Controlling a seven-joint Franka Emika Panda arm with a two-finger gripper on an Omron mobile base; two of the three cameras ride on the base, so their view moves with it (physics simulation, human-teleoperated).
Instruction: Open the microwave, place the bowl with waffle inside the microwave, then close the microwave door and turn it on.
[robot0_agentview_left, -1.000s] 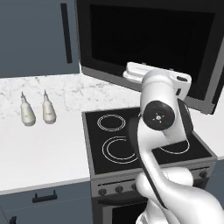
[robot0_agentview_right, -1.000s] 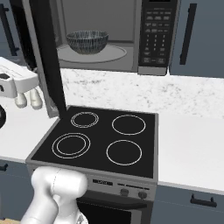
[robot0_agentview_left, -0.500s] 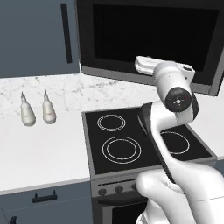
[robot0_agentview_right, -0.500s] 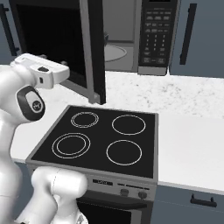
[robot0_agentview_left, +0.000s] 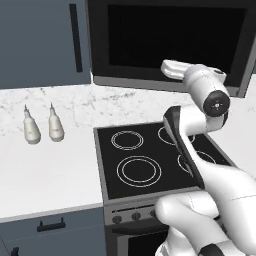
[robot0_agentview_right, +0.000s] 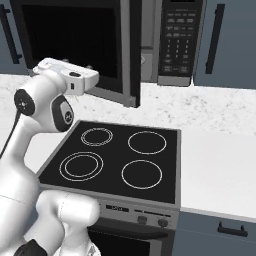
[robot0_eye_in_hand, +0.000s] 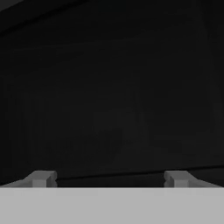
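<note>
Jaws stand wide apart and hold nothing, the gripper (robot0_eye_in_hand: 109, 179) pressed close against the dark glass of the microwave door (robot0_agentview_right: 80, 45). That door hangs nearly shut on the microwave (robot0_agentview_right: 150, 35), a slit of grey interior left at its 3 o'clock edge (bowl and waffle hidden behind it). Below lies the stovetop (robot0_agentview_right: 117, 160); two pale shakers (robot0_agentview_left: 42, 127) stand at its 9 o'clock on the white counter (robot0_agentview_left: 45, 170).

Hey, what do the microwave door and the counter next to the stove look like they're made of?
The microwave door looks like dark tinted glass in a black frame with a grey, possibly metal, edge; smooth, faintly glossy. The counter looks like polished white stone or a plain laminate, going by the even white surface. Both are rendered, so that's a guess.
</note>
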